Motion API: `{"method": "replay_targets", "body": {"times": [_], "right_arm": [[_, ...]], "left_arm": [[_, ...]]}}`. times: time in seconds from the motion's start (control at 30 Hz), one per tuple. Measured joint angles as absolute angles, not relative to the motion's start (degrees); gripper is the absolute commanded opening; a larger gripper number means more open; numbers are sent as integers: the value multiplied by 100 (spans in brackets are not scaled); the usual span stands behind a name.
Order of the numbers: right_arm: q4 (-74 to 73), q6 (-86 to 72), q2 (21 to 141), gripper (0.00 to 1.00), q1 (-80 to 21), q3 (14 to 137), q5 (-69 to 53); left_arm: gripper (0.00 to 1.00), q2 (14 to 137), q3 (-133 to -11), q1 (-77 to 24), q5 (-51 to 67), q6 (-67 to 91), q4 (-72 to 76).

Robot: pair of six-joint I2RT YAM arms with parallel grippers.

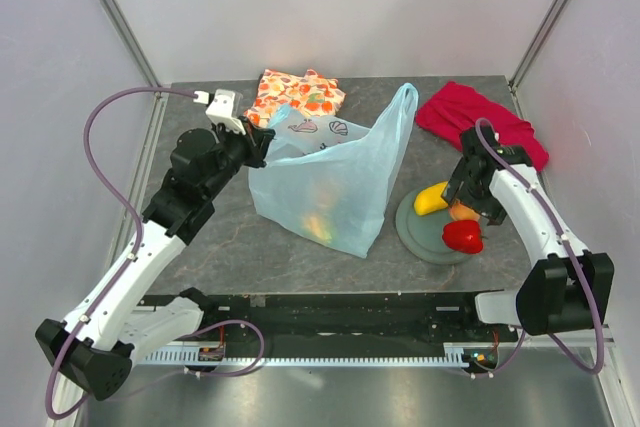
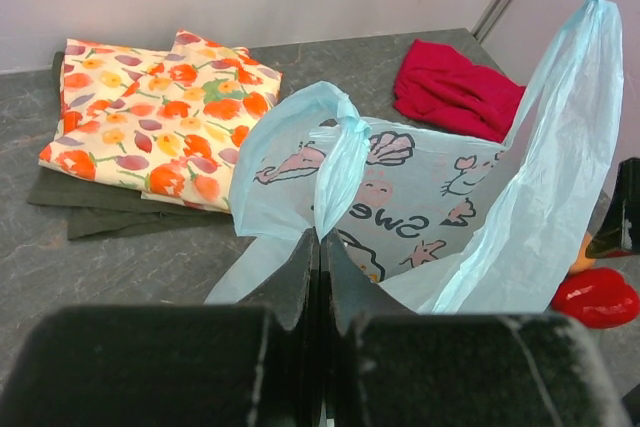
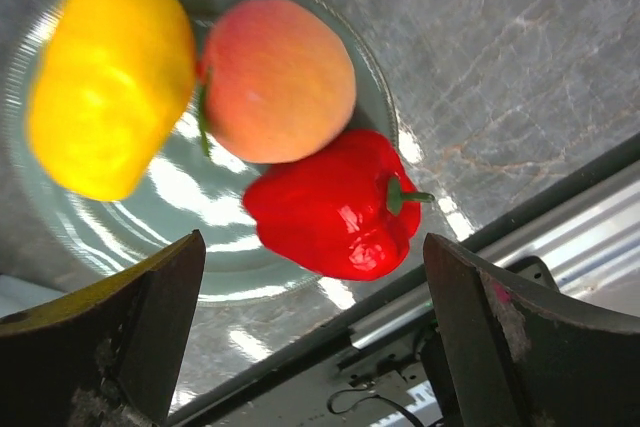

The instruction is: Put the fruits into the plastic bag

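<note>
The table (image 1: 220, 237) held everything between its far edge and the arm bases along its near edge. The bag (image 1: 330, 182) stood at the middle, the largest thing there. Its mouth was drawn up and open toward the far-left corner, and one loop handle rose free on the far-right side. It stood that way because the left gripper (image 2: 320, 267) had its fingers pressed together on the other handle, pinching the thin film and lifting it. I judged this was meant to hold the mouth wide for loading. Blurred orange, yellow and green showed through the bag's near wall, probably fruit already inside, though which pieces could not be told.

The floral cloth (image 1: 297, 95) lay folded at the far edge, left of centre, just behind the bag. The red cloth (image 1: 480, 119) lay crumpled toward the far-right corner. Neither seemed part of the work.

The plate (image 1: 420, 232) sat toward the right edge, just beside the bag. The right gripper (image 3: 312, 239) hung over it with its fingers spread wide and nothing between them, pointing down at the fruit, apparently lined up for a pick.

Three pieces lay touching on the plate: the mango (image 1: 432, 198) on the bag's side, the pepper (image 1: 463, 236) nearest the near edge, and the peach (image 3: 278, 79) between them. The pepper's glossy skin looked likely to slip under a light pinch.
</note>
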State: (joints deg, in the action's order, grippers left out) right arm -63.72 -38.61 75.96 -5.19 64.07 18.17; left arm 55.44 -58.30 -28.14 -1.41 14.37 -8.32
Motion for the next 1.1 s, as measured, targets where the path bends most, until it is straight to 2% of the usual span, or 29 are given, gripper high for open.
{"method": "replay_targets", "body": {"times": [0.27,0.7,1.1], "right_arm": [[-6353,-3837,7575,98,-519,5577,1863],[-5704,-3616,7432,98,-523,5065,1715],[-5054,-3356,7411,86,-526,4851,1028]], "left_arm": [[1,5542,-5684,-2814,-137,1498,-753],[2,5544,-5583,-2814,-95,1564,-709],[2,5533,-5502,-2814,-93,1590,-692]]}}
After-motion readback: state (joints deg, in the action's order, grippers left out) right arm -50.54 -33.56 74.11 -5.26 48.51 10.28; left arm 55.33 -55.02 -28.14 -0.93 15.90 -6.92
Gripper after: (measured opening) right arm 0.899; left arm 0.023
